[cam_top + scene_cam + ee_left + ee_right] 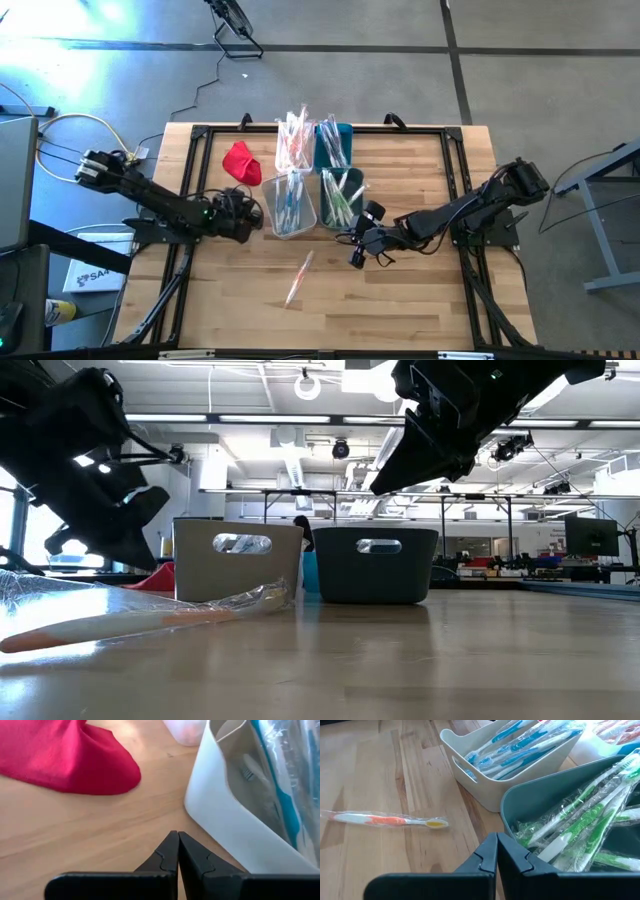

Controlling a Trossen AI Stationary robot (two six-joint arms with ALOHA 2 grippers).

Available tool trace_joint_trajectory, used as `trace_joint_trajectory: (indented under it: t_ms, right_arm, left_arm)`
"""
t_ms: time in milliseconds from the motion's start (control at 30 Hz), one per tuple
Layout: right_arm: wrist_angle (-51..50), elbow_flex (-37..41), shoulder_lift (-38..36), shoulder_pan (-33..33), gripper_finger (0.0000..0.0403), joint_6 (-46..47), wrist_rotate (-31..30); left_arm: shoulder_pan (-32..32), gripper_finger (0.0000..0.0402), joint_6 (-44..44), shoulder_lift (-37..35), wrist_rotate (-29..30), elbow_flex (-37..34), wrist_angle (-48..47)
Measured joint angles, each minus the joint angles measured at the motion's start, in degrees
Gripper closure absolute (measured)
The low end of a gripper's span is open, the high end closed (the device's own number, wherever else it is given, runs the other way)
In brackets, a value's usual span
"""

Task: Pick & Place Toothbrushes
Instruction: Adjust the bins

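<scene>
One orange-handled toothbrush in its clear wrapper lies alone on bare table, lower centre of the high view, below the four bins that hold the rest. Right gripper hovers just beside the green-brush bin, fingers pressed together and empty; left gripper, likewise closed, waits beside the white bin near the red cloth. Judgement: right fingers must spread first, then descend across the handle's middle, not the slippery wrapper end.

four bins, one loose toothbrush, one red cloth
</scene>
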State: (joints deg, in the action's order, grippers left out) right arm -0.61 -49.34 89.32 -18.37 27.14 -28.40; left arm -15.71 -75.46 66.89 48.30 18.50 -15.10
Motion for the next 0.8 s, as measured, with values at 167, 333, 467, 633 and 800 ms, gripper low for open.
trace_joint_trajectory:
  t_ms: [167,333,467,633,800]
  right_arm:
    - [0.01,0.00,0.00,0.00,0.0401,0.00,0.00]
    - [-0.02,0.00,0.00,0.00,0.0401,0.00,0.00]
    - [-0.02,0.00,0.00,0.00,0.0401,0.00,0.00]
    - [-0.02,0.00,0.00,0.00,0.0401,0.00,0.00]
    - [0.00,0.00,0.00,0.00,0.0401,0.00,0.00]
  left_arm:
    - [3.24,0.0398,5.68,0.00,-2.93,-0.02,3.53]
    - [6.44,0.0398,9.74,0.00,-5.45,-0.02,5.19]
    - [8.55,0.0398,11.97,0.00,-7.51,-0.03,5.56]
    - [9.49,0.0398,17.56,0.00,-9.72,-1.74,14.57]
    - [9.67,0.0398,21.36,0.00,-10.48,-3.23,19.60]
